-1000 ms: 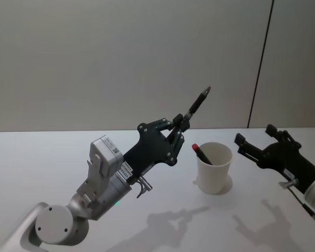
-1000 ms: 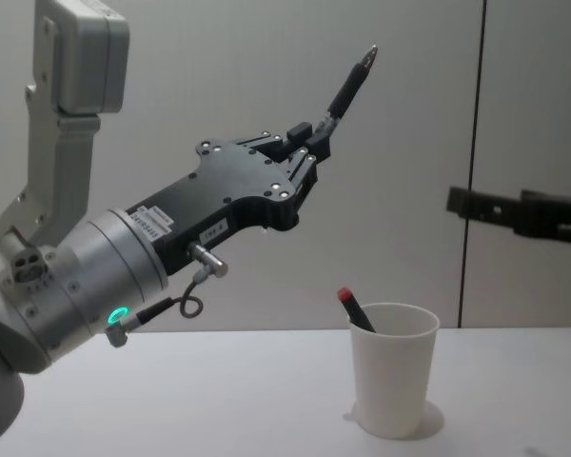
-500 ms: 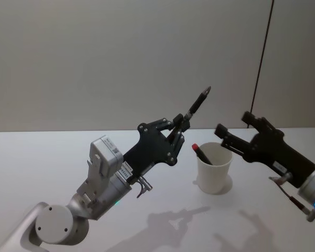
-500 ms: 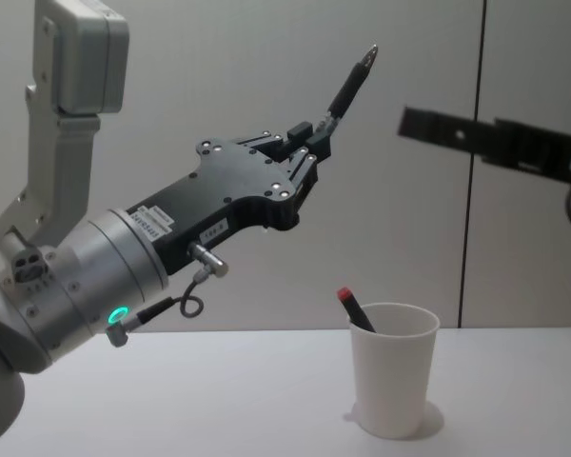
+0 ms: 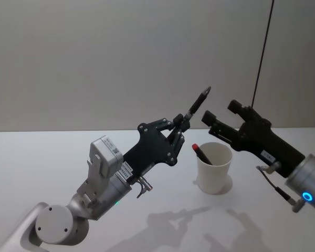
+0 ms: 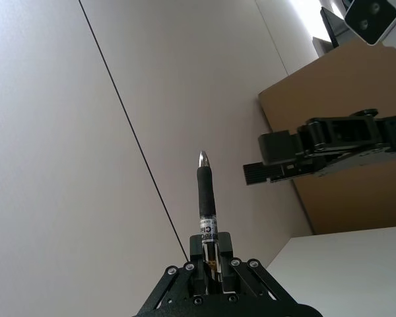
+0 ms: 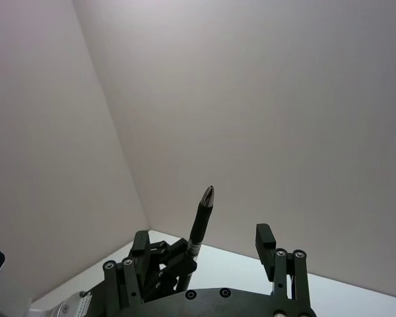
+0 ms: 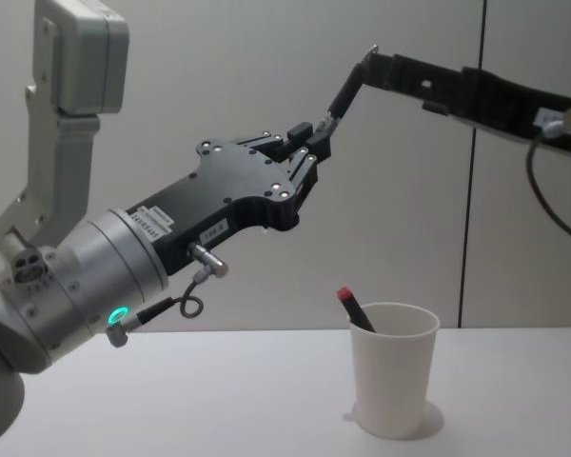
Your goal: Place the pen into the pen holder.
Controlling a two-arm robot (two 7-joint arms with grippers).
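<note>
Gripping a black pen (image 5: 198,103) by its lower end, the left gripper (image 5: 179,124) is raised above the white table (image 5: 52,157), its fingers closed tight on the barrel so that the pen juts up and forward from them with its silver tip uppermost. In the left wrist view the pen (image 6: 206,206) rises straight out of the clamped fingers (image 6: 188,267), a white label band around the barrel just above them. The right gripper (image 5: 216,125) is just beside the pen's upper part, level with the tip in the chest view (image 8: 371,67), its 2 fingers spread apart; in the right wrist view the pen (image 7: 201,216) stands in front of that gripper, nearer 1 finger (image 7: 140,247) than the other (image 7: 264,239), and I cannot tell whether either finger touches it. The pen holder (image 5: 214,167), a white paper cup, stands upright on the table below both grippers, slightly ahead of the left one and well apart from the held pen. Inside it 1 red-capped pen (image 8: 356,308) leans against the rim.
</note>
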